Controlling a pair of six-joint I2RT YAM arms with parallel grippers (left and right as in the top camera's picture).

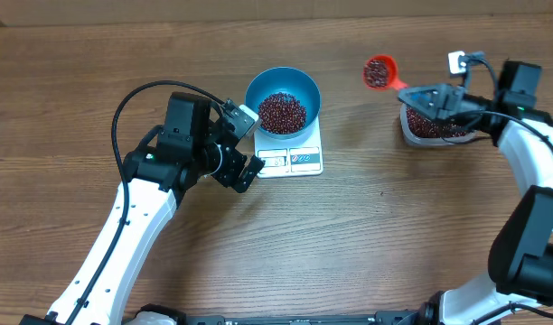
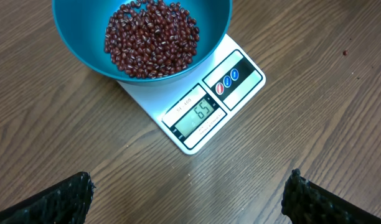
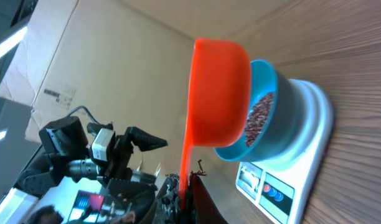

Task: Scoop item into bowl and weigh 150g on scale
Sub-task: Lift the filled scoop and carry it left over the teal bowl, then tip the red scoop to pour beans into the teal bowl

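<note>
Fingers of the right gripper [image 1: 424, 95] are clamping the loaded orange plastic scoop [image 1: 400, 84], left gripper [image 2: 190, 205] gaping wide; tilting early could be spilling maroon beans [image 1: 379, 71] short of the round blue bowl [image 1: 299, 83].

Left wrist view: far rim of bowl [image 2: 78, 31] cut by top edge. Back of scale [image 2: 253, 78] buried under it. Small print above display [image 2: 200, 115] too fine to read. Left claw [image 2: 190, 202]: only two dark fingertips [image 2: 60, 199] show, at the bottom corners.

Overhead: tub [image 1: 408, 134] mostly covered by right claw [image 1: 423, 96]. Scale readout too small.

Right wrist view: scoop [image 3: 218, 93] blocks half the bowl. Lower end of handle [image 3: 187, 155] lost in dark blur at bottom edge.
</note>
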